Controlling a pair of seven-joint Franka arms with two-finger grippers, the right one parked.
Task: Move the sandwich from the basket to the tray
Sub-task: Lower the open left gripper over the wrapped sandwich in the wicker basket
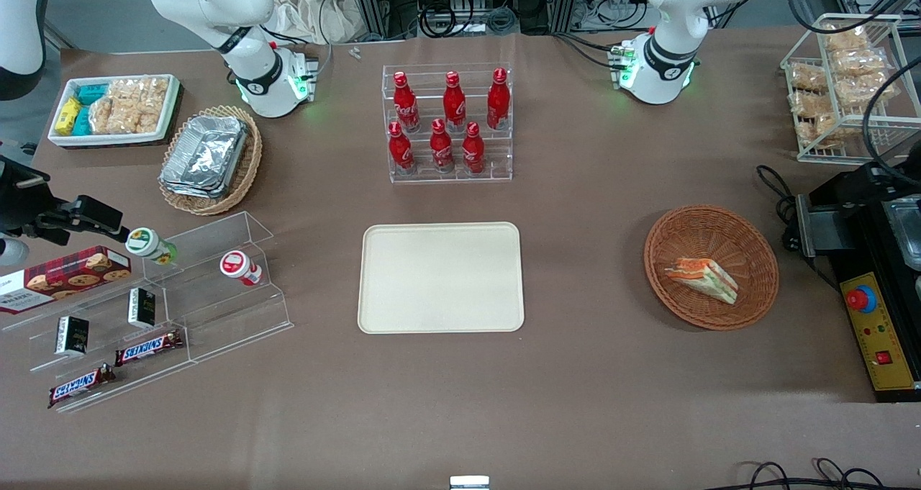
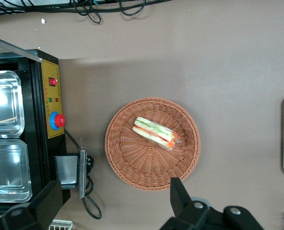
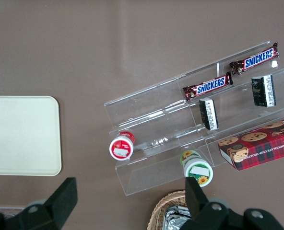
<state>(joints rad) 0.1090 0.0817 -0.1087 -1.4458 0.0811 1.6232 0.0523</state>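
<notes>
Brown tabletop spreads beneath the high-hovering gripper (image 2: 115,203), fingers spread wide and empty. Off sideways from it, the cream tray (image 1: 440,276) lies bare, ready to receive. Directly below it, the reddish wicker basket (image 2: 127,163) cradles the sandwich wedge (image 2: 155,132), apparently untouched.

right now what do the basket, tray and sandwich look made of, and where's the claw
Basket: woven wicker, reddish-brown, weave ribs visible. Tray: smooth matte cream, probably plastic or fibre composite. Sandwich: white bread with orange and green layers; glints suggest clear wrap. Claw: open, empty, hovering above the basket.
</notes>
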